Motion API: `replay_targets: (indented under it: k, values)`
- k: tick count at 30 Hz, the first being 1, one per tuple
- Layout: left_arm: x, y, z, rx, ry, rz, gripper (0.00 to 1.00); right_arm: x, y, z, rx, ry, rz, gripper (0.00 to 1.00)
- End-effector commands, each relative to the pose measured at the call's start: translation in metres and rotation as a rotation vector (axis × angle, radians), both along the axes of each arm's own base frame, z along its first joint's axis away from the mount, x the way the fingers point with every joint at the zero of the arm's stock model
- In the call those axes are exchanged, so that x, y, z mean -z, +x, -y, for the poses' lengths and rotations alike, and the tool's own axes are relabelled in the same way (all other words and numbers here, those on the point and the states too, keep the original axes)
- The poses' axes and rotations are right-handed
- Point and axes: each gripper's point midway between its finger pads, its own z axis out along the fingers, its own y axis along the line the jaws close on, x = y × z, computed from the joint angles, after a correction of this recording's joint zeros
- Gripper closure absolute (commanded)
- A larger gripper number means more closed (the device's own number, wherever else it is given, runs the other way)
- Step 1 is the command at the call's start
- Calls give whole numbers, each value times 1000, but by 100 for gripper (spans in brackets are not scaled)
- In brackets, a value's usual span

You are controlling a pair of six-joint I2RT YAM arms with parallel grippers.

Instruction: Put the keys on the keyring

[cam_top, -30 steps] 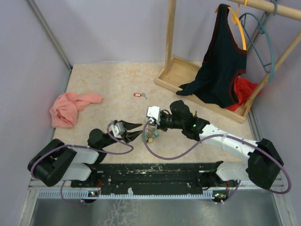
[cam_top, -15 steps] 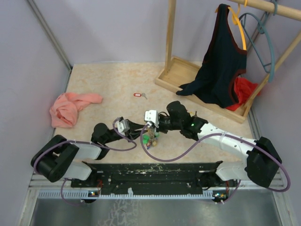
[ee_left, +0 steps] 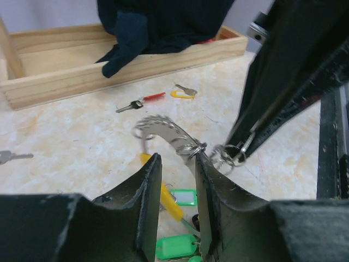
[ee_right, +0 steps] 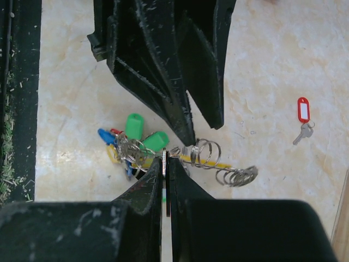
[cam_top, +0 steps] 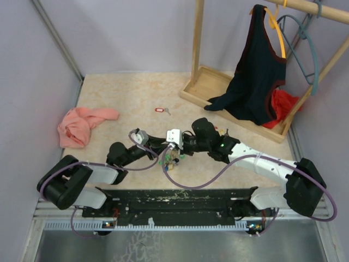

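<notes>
My right gripper (ee_right: pixel 166 156) is shut on the thin silvery keyring (ee_right: pixel 228 176), held edge-on well above the tabletop. Several small split rings are strung along it. A bunch of green, blue and yellow tagged keys (ee_right: pixel 132 143) hangs at its left end. My left gripper (ee_left: pixel 175 155) is open, tips at the ring's arc (ee_left: pixel 162 128); its right fingertip (ee_left: pixel 203 164) touches the small rings, and yellow and green tags (ee_left: pixel 175 245) lie below the gap. In the top view both grippers (cam_top: pixel 162 146) (cam_top: pixel 172 148) meet over the bunch (cam_top: pixel 173 159). A loose red-tagged key (cam_top: pixel 160 110) lies further back.
A red key (ee_left: pixel 143 101) and a yellow key (ee_left: pixel 182 94) lie before the wooden rack base (cam_top: pixel 210 87), another key (ee_left: pixel 11 157) to the left. A dark top (cam_top: pixel 256 71) and teal hanger (cam_top: pixel 305 43) hang on the rack. Pink cloth (cam_top: pixel 82 124) lies left.
My left arm has edged forward, bringing its fingers up to the ring. The right gripper and key bunch sank slightly and stayed shut on the ring.
</notes>
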Motion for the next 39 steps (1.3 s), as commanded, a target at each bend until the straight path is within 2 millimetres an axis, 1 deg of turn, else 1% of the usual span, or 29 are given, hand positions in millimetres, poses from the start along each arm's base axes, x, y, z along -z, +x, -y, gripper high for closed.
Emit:
replay_targets:
  k: [1,5,7,9,11,13,17,21,23,27,33,34,37,39]
  values:
    - [-26,24,-10,-141,-131,-33,63,-39,4,-18,-36,93,70,100]
    - [-27,34,-29,-268,-186,-70,61,-38,7,-15,-17,82,81,100]
    - [-24,34,-29,-273,-166,-82,61,-40,8,-14,-13,83,86,100]
    - [-22,27,-25,-224,-129,-67,60,-40,9,-14,-10,84,90,100]
    - [-20,16,-24,-183,-105,-30,60,-41,10,-14,-7,83,95,100]
    - [-17,0,-23,-119,-70,39,61,-41,11,-13,-4,79,102,100]
    - [-4,-27,-15,23,-11,92,62,-42,10,-12,-15,75,117,100]
    - [-1,-40,-5,138,29,157,62,-41,10,-10,-22,60,132,100]
    - [-1,-42,0,185,37,172,62,-41,10,-9,-23,58,136,100]
    - [1,-47,9,272,49,163,67,-42,9,-9,-29,59,138,100]
    - [6,-42,14,293,49,121,70,-44,7,-10,-44,70,144,100]
    - [7,-40,14,286,50,113,69,-45,5,-10,-50,72,142,100]
    - [9,-33,14,258,50,104,63,-46,3,-11,-63,75,140,100]
    - [10,-28,13,235,52,100,62,-45,2,-11,-70,74,135,100]
